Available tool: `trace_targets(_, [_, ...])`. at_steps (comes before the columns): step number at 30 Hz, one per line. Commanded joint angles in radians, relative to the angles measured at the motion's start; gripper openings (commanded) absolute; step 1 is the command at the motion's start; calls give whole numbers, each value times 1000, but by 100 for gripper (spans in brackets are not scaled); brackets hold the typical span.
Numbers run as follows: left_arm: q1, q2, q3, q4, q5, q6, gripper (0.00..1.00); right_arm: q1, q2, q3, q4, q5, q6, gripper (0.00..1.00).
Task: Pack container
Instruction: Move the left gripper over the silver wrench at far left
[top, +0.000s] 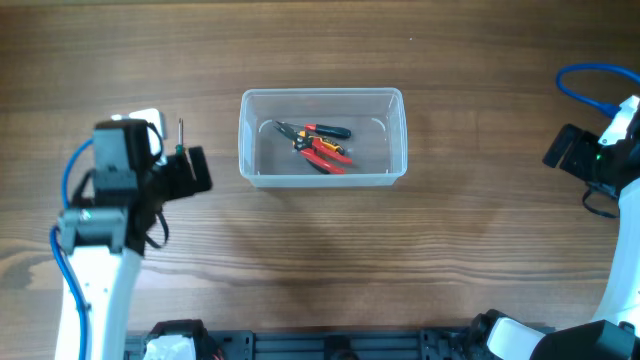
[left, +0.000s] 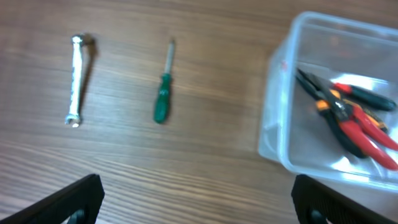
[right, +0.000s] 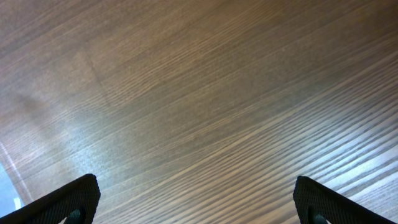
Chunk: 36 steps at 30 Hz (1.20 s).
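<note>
Left jaws: released, spread wide, nothing between them. Their fingertips (left: 74, 199) show only at the lower corners of the left wrist view. Right jaws: likewise released and empty, with bare desk (right: 199, 93) beneath.

Position. My left arm (top: 120, 165) hangs over the left part of the desk. My right arm (top: 590, 155) sits at the far right edge, well apart from the work. The container (top: 322, 181) stands upright near the middle of the desk, to the right of my left arm.

Progress. Packing is partly done, by my reading. Inside the container lie what appear to be three tools, crossed and touching: red-handled pliers (left: 364, 134), dark-handled pliers (left: 367, 98) and a tool with a red and black handle. The overlap makes that count slightly uncertain. Outside, on the desk, two items are not yet packed: one green-handled screwdriver (left: 163, 99) and one silver metal tool (left: 76, 79), possibly a wrench — blur prevents a firm identification. These two lie near each other without touching, both left of the container in the left wrist view.

Count: one container, three tools in, two tools out. I judge roughly half of the task is left.
</note>
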Motion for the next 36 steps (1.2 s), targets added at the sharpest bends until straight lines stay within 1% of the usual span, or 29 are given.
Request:
trace_targets(1, [132, 117, 196, -155, 41, 22, 100, -2, 1, -4, 1, -11, 16, 100])
trace_targets(2, [181, 159, 246, -208, 41, 22, 100, -2, 1, -4, 1, -11, 16, 100])
trace_targets(4, [254, 215, 312, -258, 45, 22, 100, -2, 1, -4, 1, -11, 16, 100])
trace_targets(7, [325, 254, 335, -223, 45, 22, 100, -2, 1, -4, 1, -11, 16, 100])
trace_targets(10, [361, 275, 335, -211, 44, 23, 100, -2, 1, -4, 1, -11, 16, 100])
trace_targets(12, [363, 277, 335, -208, 41, 62, 100, -2, 1, -4, 1, -11, 16, 100])
trace_targets(13, [363, 277, 335, -190, 41, 134, 100, -2, 1, -4, 1, -11, 16, 100])
trace_targets(16, [363, 295, 335, -140, 41, 275, 100, -2, 1, -4, 1, -11, 16, 100])
trace_targets(19, [363, 358, 335, -147, 40, 341, 100, -2, 1, -4, 1, -11, 16, 100])
trace_targets(24, [363, 523, 360, -178, 28, 391, 100, -2, 1, -4, 1, -11, 16, 100])
trace_targets(29, [363, 644, 446, -163, -100, 392, 100, -2, 1, -4, 1, -11, 16, 100])
trace_targets(31, [363, 655, 473, -126, -144, 392, 100, -2, 1, -4, 1, -11, 15, 100])
trace_targets(34, [363, 654, 478, -21, -141, 392, 100, -2, 1, -4, 1, -11, 16, 100])
trace_targets(36, [363, 654, 478, 23, -141, 391, 100, -2, 1, -4, 1, -11, 16, 100])
